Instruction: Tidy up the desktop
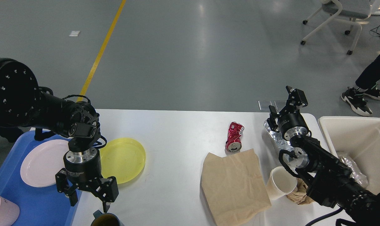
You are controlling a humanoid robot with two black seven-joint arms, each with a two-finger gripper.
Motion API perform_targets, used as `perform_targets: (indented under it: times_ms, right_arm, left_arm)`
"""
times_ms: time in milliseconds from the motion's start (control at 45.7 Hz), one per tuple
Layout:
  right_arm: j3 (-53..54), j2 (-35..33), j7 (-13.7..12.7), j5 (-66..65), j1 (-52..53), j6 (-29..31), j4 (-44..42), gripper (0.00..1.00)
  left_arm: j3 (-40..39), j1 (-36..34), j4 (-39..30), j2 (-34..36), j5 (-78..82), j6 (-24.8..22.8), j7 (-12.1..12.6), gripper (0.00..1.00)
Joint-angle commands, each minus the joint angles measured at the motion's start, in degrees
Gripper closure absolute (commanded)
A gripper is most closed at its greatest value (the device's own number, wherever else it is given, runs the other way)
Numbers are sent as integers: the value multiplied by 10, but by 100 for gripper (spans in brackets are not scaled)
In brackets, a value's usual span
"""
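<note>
Large white rounded desktop [177, 131] fills centre, cluttered. Blue plastic tray [36, 201] at left holds pink plate: dish staging, likely. Cream bin [356, 138] at right for rubbish. Tan paper bag [234, 185], crushed red can [235, 136] await. Left gripper [89, 196] spread, empty, above near mug. Right gripper [285, 105] spread, over foil.

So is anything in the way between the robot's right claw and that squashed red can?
Nothing visible is. The right end effector hovers above the foil tray near the desktop's far right corner, and the crushed red can lies to its left with only bare tabletop between them. The brown paper bag sits nearer the camera, off that path.
</note>
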Motion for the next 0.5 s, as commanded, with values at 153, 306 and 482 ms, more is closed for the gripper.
perform_targets:
  times_ms: [153, 306, 482]
  right_arm:
    - [0, 0, 0, 0, 0, 0, 0, 0]
    - [0, 0, 0, 0, 0, 0, 0, 0]
    - [0, 0, 0, 0, 0, 0, 0, 0]
  left_arm:
    - [7, 33, 5, 4, 1, 0, 1, 4]
    - [0, 70, 32, -2, 0, 0, 1, 4]
    - [-1, 108, 69, -21, 0, 0, 1, 4]
